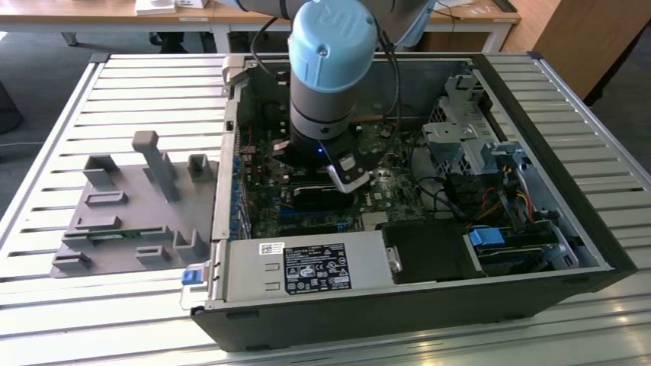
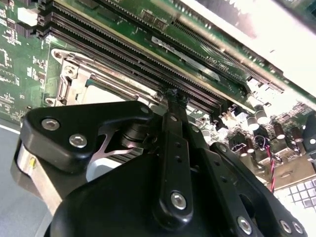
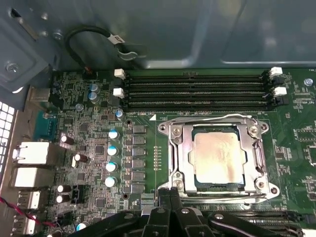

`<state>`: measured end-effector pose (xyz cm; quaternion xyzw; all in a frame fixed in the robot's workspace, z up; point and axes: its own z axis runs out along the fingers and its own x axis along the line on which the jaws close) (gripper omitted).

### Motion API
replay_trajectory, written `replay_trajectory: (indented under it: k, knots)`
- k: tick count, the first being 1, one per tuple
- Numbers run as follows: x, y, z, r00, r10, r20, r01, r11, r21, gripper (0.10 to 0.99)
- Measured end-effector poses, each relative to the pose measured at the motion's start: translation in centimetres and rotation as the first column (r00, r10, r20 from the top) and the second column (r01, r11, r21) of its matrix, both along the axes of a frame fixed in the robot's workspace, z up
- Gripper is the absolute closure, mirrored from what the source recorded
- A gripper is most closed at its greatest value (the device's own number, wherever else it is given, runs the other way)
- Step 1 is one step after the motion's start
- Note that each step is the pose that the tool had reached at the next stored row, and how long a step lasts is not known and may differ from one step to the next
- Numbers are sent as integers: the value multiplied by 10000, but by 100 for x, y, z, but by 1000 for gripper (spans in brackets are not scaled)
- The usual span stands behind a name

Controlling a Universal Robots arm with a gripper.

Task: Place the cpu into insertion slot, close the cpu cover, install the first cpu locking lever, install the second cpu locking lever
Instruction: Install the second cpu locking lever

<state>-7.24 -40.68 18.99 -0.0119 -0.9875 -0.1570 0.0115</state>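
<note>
The cpu (image 3: pixel 218 159) sits seated in the insertion slot (image 3: pixel 218 185) on the motherboard (image 3: pixel 148 148), with the cpu cover (image 3: pixel 180 154) lying flat around it and silvery locking levers (image 3: pixel 217 117) running along the frame's edges. The gripper (image 3: pixel 168 193) hangs low inside the open computer case (image 1: pixel 569 252), its black fingers (image 2: pixel 174 106) drawn together with nothing between them, the tips just beside the socket's edge opposite the memory slots (image 3: pixel 197 89). In the exterior view, a grey parts fixture (image 1: pixel 133 213) rests on the slatted table (image 1: pixel 61 114), at the case's left.
</note>
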Motion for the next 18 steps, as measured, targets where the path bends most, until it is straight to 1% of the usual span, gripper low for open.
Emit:
replay_trajectory:
  k: [5,12,18]
  knots:
    - [-20,18,-6,10000,0,0,0,10000,33,980]
    - [-45,59,-19,10000,0,0,0,10000,57,980]
    - [-52,62,-18,10000,1,0,-1,10000,63,980]
